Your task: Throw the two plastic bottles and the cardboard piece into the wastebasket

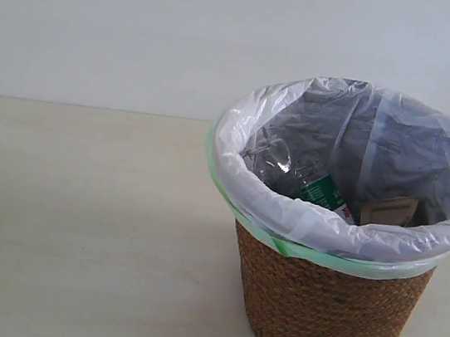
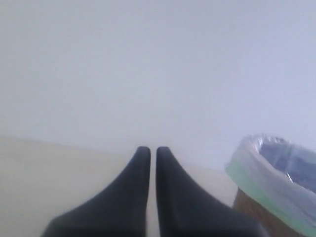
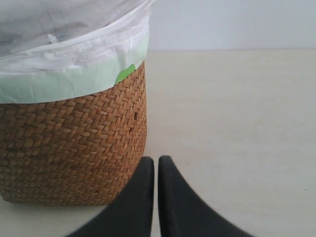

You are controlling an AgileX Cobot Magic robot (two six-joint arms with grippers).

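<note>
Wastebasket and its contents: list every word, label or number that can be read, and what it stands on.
None can be read.
Label on the clear bottle, green and white with a red mark: too blurred to read.
Cardboard piece, wastebasket: no print visible.

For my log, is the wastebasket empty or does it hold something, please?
Not empty: inside the wastebasket, the exterior view shows a green-labelled bottle and a cardboard piece.

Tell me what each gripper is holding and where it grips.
Nothing. The left gripper and the right gripper are both shut and empty.
</note>
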